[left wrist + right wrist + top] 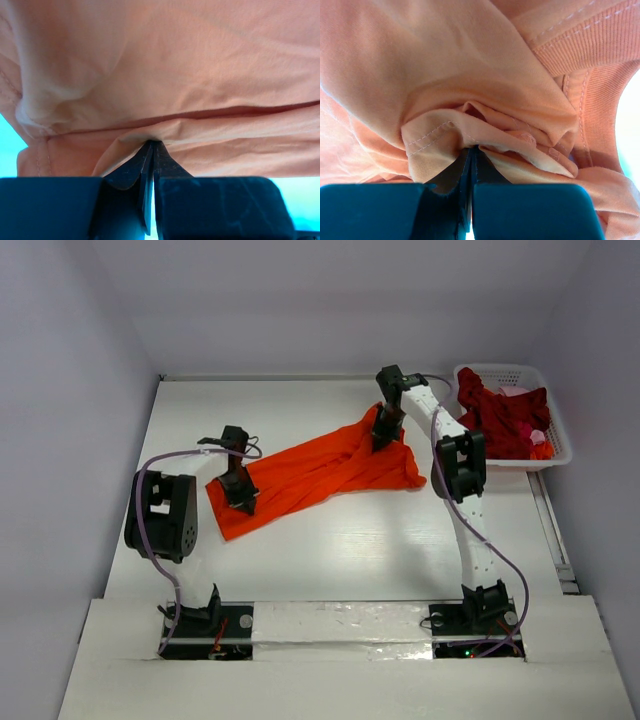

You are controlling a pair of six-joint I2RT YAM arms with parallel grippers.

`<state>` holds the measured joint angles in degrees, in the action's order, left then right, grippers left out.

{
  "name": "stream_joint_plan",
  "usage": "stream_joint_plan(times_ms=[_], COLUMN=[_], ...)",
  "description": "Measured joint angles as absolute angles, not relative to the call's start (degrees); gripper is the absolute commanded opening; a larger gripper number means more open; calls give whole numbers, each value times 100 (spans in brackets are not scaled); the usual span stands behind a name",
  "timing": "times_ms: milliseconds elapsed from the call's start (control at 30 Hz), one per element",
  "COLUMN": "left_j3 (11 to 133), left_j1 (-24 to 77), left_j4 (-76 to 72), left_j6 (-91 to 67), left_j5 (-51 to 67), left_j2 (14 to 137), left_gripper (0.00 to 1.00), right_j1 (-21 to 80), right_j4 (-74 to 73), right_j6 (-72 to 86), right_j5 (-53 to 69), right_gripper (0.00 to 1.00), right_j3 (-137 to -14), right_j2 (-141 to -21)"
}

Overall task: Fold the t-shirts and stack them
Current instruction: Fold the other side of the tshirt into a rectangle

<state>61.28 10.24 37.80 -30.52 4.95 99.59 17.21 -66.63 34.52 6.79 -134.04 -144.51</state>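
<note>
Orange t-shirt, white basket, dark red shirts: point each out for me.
orange t-shirt (310,475), top external view, middle of the cloth.
white basket (558,435), top external view, right wall.
dark red shirts (500,420), top external view, heap inside basket.

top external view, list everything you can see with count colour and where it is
orange t-shirt: one, bright orange, stretched diagonally across the middle of the table, bunched at its far right end
dark red t-shirts: count unclear, dark red, heaped in the basket, spilling over its left rim
other cloth: count unclear, pink and orange bits among the red heap
basket: one, white lattice, far right corner of the table
table: one, white
left gripper: one, black, shut on the shirt's near left end
right gripper: one, black, shut on the shirt's far right end
</note>
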Motion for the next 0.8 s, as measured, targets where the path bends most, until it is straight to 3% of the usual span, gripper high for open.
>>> stream_joint_plan(times_ms=[333,633,800], left_j3=[5983,7581,7887], left_j1=[1055,1039,882], left_j4=[3931,4370,4434], left_j6=[-3194,-3242,-3214], left_j5=[377,-239,-458], left_j2=[9653,9673,9703], left_gripper=[0,0,0], right_j1=[1721,1721,1780], right_j4=[-6740,-6740,-6744], right_j6=[3393,3107,2974], right_j5=[733,427,204], right_gripper=[0,0,0], right_j3=[-13830,-13830,-13823], right_j2=[-14606,-14599,-14420])
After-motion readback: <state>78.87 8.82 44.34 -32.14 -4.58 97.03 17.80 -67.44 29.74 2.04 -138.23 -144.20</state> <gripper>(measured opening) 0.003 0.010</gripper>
